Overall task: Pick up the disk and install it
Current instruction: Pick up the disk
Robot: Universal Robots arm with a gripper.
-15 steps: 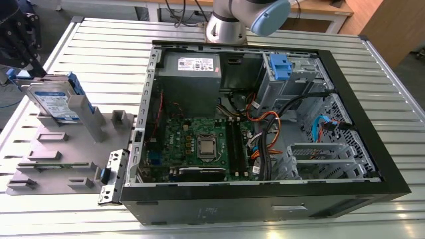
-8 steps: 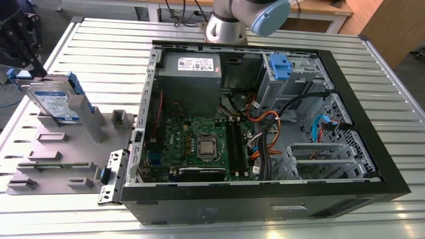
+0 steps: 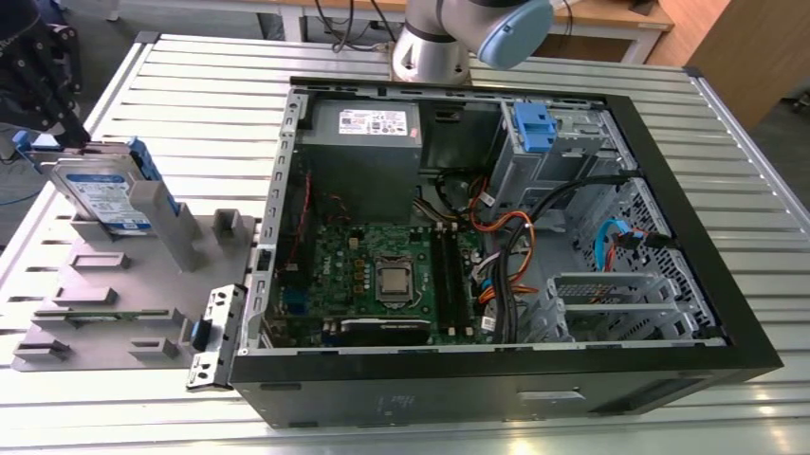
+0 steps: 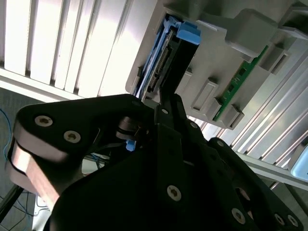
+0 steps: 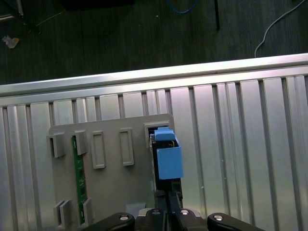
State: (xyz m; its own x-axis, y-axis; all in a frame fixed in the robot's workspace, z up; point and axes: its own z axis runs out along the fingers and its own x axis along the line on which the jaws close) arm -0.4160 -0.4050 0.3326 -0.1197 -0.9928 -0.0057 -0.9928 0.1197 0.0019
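Arm reaches to exterior view's left, gripper (image 3: 48, 128) pointing down at top edge of disk (image 3: 108, 194), which stands upright in grey fixture (image 3: 120, 318). Grip state: nearly shut; can't tell if it's opening or closing. Open PC case (image 3: 746, 313) sits well apart w/ slatted table (image 3: 190, 85) around.

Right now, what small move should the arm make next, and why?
Probably open the gripper and lift it clear of the disk. The disk stands upright in the grey holder, outside the open computer case, and the gripper sits right at its top edge; a firm hold isn't evident.
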